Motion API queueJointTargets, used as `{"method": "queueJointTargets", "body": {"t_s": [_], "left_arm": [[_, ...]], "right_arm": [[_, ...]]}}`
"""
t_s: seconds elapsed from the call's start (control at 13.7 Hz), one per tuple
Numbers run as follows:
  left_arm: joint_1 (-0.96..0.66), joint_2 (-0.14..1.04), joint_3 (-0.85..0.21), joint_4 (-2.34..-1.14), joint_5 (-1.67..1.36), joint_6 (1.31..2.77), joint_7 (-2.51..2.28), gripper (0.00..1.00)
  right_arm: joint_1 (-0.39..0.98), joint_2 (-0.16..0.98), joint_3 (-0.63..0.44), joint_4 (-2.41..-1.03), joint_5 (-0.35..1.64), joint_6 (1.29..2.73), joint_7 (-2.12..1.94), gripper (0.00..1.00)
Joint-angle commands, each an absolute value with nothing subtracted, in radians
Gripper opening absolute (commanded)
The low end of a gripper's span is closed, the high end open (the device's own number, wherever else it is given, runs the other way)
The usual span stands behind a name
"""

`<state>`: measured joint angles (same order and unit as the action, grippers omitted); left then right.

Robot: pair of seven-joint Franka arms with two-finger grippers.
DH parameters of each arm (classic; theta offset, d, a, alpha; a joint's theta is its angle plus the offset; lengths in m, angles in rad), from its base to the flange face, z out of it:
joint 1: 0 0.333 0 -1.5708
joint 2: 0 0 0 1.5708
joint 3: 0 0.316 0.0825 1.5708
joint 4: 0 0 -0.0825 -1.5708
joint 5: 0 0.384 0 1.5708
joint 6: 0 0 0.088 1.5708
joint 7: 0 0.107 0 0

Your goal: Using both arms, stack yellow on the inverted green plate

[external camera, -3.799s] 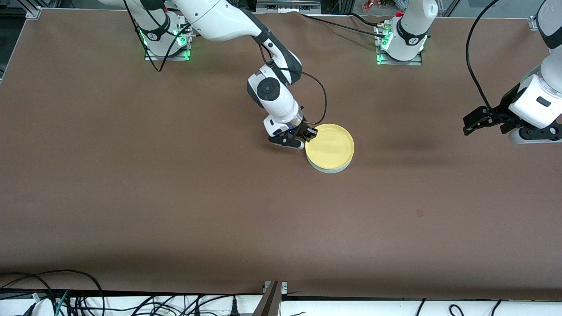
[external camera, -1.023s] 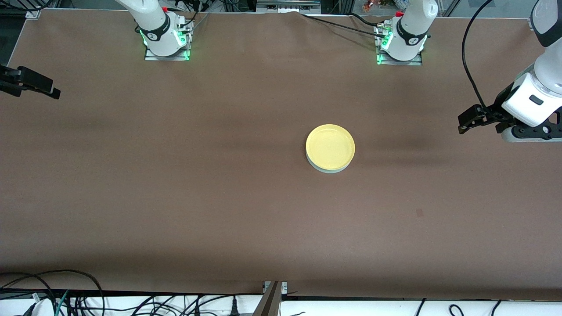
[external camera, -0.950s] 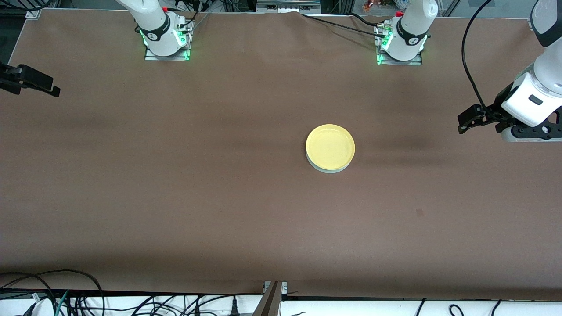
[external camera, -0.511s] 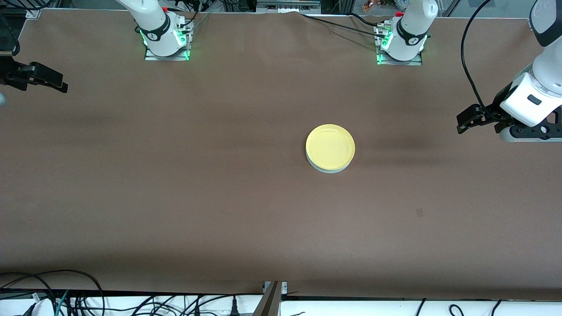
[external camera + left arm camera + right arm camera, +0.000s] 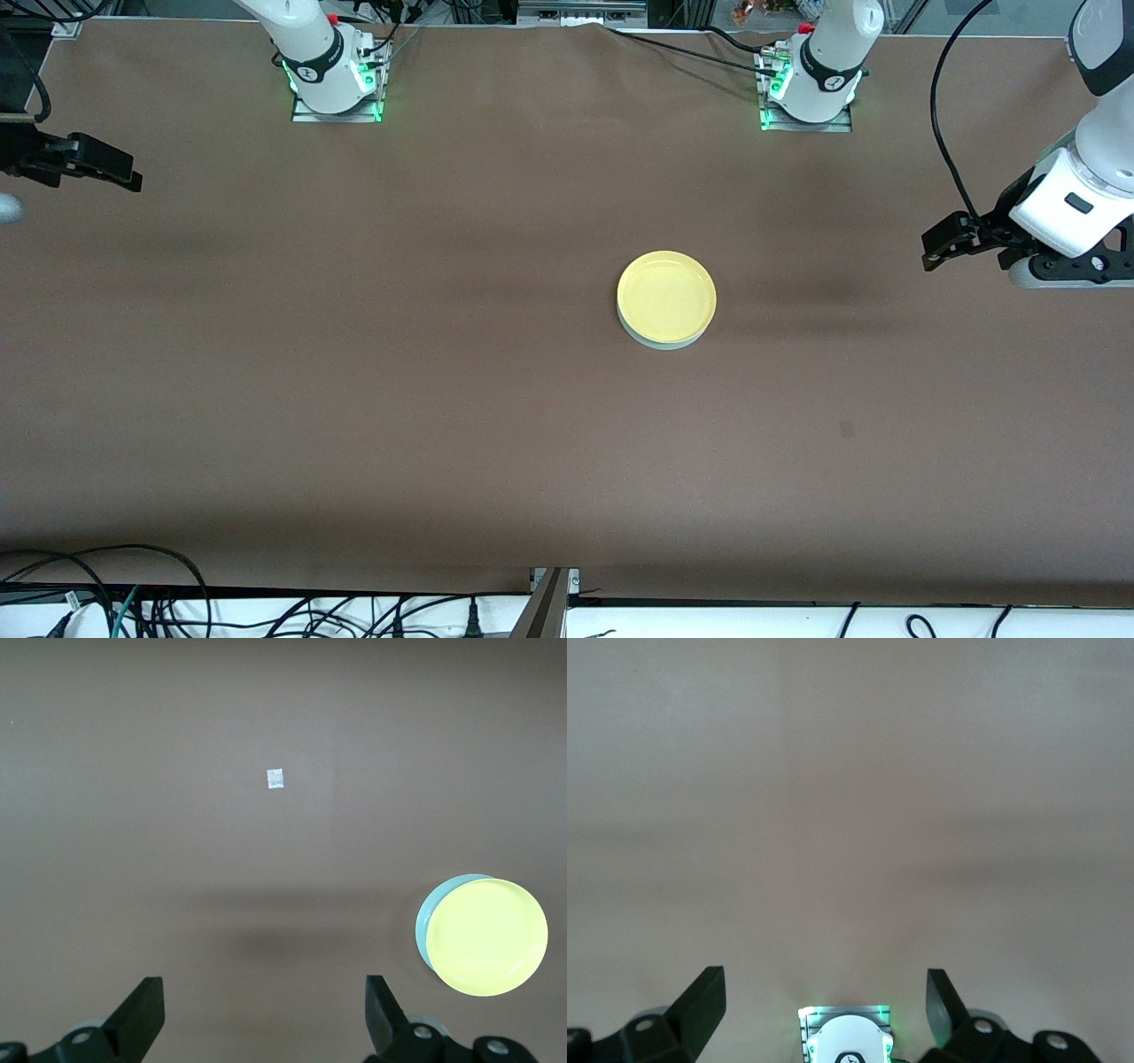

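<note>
The yellow plate (image 5: 666, 296) is sitting centre-right on the counter (image 5: 354, 372) atop the green plate (image 5: 660, 341), looking light, stiff, slippery, best pinched by its rim, while the left end effector (image 5: 941, 245) and right end effector (image 5: 106, 168) are hanging open, empty, at the frame's edges.

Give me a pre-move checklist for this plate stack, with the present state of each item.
1. Yellow plate sits on the green plate: ok, only a thin green edge shows under it.
2. Stack centred: not ok, the left wrist view shows the green plate peeking out on one side.
3. Green plate upside down: cannot tell, the yellow one covers it.
4. Left gripper open, empty and away from the stack: ok, over the table at the left arm's end.
5. Right gripper open, empty and away: ok, over the right arm's end.
6. Nothing else near the stack: ok, only a small pale tag on the cloth.
</note>
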<state>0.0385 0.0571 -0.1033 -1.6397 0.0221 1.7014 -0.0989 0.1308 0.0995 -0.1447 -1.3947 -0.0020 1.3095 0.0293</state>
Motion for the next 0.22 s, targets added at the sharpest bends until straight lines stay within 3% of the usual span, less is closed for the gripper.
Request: {"method": "queueJointTargets", "body": {"t_s": [0.0, 0.15], "left_arm": [[0.035, 0.086, -0.101, -1.585, 0.012, 1.657, -0.084, 1.00], [0.032, 0.094, -0.101, -1.562, 0.012, 1.643, -0.084, 1.00]], "right_arm": [[0.118, 0.097, -0.130, -1.404, -0.009, 1.315, 0.040, 1.00], [0.118, 0.097, -0.132, -1.405, -0.009, 1.315, 0.034, 1.00]]}}
